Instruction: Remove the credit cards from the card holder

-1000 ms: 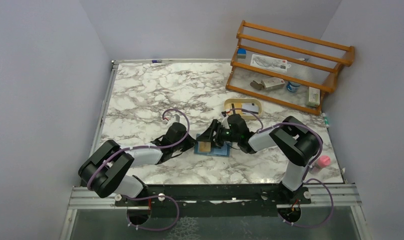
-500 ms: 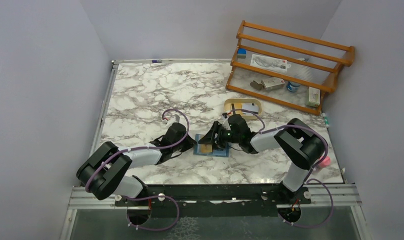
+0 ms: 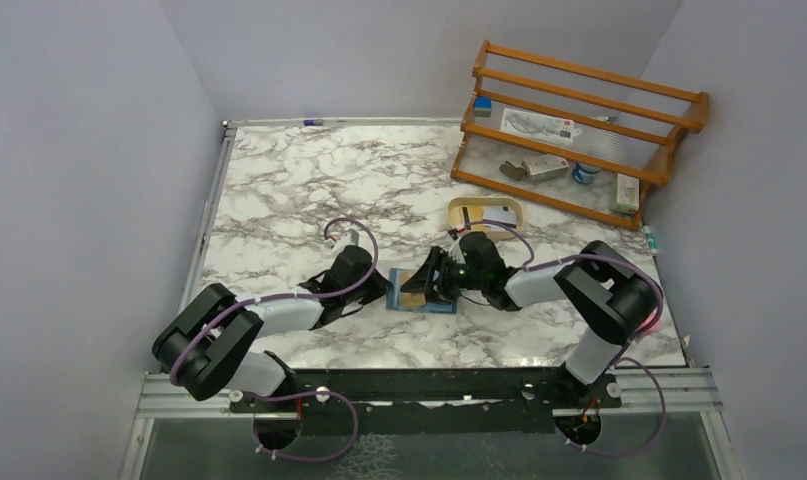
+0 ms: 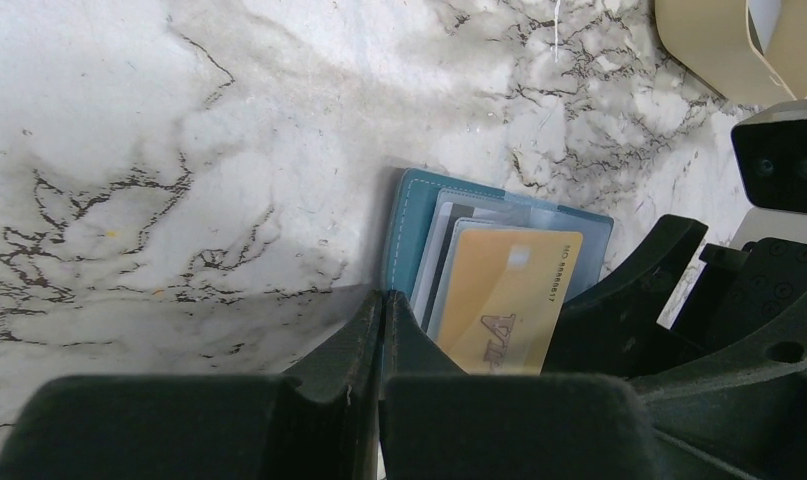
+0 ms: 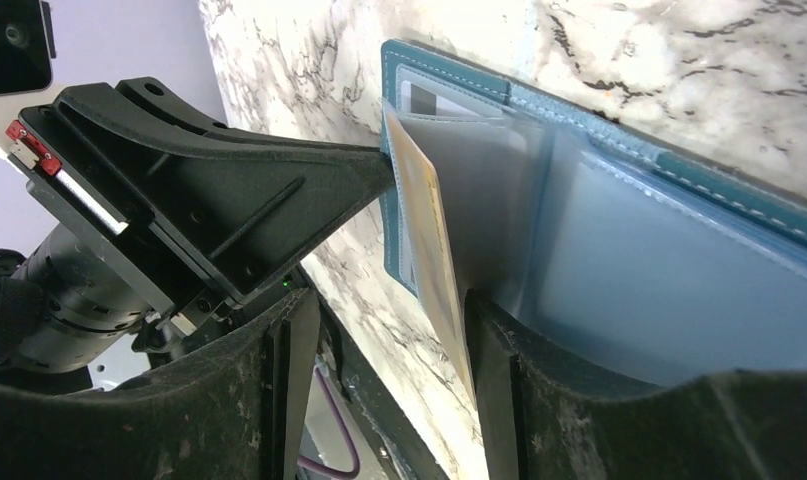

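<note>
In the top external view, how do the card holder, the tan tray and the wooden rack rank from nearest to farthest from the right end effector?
1. Card holder, directly at the right end effector, mid-table.
2. Tan tray, just behind it, toward the rack.
3. Wooden rack, back right corner.

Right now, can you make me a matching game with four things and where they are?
Things: 1 yellow card; 2 card holder; 3 tan tray; 4 wooden rack.
Places: A far right corner; B lying open on the marble table; C between the fingers of the right gripper; D just beyond the right gripper.
Pairs: 1-C, 2-B, 3-D, 4-A.
</note>
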{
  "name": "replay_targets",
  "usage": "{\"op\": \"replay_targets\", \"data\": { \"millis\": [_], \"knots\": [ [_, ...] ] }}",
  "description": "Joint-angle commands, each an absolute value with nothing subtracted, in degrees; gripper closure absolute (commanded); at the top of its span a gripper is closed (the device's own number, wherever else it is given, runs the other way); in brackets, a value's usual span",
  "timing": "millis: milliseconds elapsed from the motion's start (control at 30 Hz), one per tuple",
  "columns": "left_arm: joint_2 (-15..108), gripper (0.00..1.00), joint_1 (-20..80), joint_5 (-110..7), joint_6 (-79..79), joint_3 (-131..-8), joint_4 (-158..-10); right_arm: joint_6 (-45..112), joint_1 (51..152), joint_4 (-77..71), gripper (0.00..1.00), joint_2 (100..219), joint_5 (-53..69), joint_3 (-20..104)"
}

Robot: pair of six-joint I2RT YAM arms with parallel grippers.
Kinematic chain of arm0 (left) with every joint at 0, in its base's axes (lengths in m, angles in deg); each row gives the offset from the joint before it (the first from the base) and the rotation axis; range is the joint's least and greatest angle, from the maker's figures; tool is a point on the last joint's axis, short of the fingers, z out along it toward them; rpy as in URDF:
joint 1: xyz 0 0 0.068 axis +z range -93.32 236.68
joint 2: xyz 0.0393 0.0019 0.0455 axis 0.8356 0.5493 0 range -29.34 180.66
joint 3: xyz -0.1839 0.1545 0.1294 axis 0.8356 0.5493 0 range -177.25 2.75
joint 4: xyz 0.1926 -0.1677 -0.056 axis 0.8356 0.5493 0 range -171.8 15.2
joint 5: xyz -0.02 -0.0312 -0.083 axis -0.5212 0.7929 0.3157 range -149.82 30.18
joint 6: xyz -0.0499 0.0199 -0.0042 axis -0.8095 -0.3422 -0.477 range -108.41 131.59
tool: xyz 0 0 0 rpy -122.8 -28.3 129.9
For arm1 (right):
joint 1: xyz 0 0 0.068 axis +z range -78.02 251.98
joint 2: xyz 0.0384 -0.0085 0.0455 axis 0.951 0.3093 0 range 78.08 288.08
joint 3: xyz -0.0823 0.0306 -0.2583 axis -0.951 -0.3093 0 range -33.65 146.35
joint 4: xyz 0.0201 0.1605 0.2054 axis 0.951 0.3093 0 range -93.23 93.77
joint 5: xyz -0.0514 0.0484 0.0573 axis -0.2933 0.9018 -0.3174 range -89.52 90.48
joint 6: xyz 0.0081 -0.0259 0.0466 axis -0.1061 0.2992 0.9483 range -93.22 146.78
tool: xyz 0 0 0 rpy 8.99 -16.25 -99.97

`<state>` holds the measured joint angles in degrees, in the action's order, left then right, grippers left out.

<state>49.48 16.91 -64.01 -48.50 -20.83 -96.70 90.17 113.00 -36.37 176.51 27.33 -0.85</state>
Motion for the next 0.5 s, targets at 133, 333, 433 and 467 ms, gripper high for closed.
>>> {"op": "replay_targets", "data": {
  "millis": [133,333,433,467],
  "knots": [
    [49.04,1.00,16.79,-65.46,-47.29,-21.77,-95.02,88.49,111.64,-33.70,0.40,173.15,26.64,-3.51],
    [49.30,1.00,16.78,-65.35,-47.13,-21.86,-94.95,88.13,110.09,-33.84,0.42,171.38,26.77,-5.65],
    [49.47,1.00,16.79,-65.27,-47.17,-21.80,-94.91,88.13,109.47,-34.15,0.46,170.84,26.80,-6.44],
    [49.49,1.00,16.83,-65.23,-47.12,-21.78,-94.98,88.13,109.31,-34.35,0.48,170.86,26.95,-6.61]
  ]
}}
